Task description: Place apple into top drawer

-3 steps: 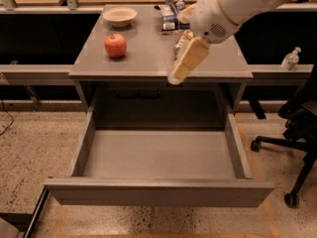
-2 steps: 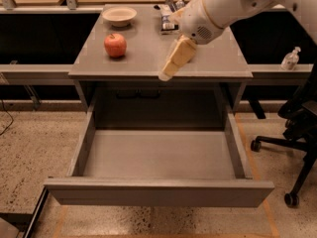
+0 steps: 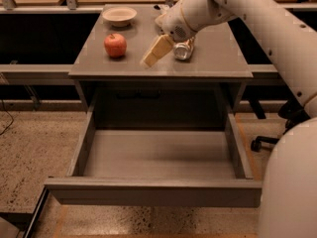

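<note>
Gripper (image 3: 151,59) near apple (image 3: 115,45), open and empty, can (image 3: 184,50) partly hidden, top drawer (image 3: 153,193) open

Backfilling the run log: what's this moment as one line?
gripper: over cabinet top, between apple and can, holding nothing | apple: on cabinet top, not grasped | top drawer: open, empty
</note>
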Controlling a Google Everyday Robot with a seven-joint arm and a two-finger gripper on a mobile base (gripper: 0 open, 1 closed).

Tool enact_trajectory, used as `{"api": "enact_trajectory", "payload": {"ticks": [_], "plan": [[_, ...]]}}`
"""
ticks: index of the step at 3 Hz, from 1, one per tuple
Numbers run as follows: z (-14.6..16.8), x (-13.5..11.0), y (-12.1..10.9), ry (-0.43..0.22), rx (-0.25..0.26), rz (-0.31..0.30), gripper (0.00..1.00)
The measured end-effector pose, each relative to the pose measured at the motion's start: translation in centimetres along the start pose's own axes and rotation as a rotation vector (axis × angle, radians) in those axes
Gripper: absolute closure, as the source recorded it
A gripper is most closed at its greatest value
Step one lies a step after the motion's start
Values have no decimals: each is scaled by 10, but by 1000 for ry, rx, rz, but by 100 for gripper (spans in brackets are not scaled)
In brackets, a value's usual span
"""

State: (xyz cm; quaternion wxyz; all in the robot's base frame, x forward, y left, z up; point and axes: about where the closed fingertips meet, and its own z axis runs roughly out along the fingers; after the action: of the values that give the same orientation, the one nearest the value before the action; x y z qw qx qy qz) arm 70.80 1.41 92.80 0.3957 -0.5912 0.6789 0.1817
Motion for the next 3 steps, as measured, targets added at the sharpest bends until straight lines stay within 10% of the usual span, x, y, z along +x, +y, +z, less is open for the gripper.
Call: {"api": "enact_trajectory", "payload": {"ticks": [3], "plan": [[34, -16, -14, -66, 28, 24, 0]]}}
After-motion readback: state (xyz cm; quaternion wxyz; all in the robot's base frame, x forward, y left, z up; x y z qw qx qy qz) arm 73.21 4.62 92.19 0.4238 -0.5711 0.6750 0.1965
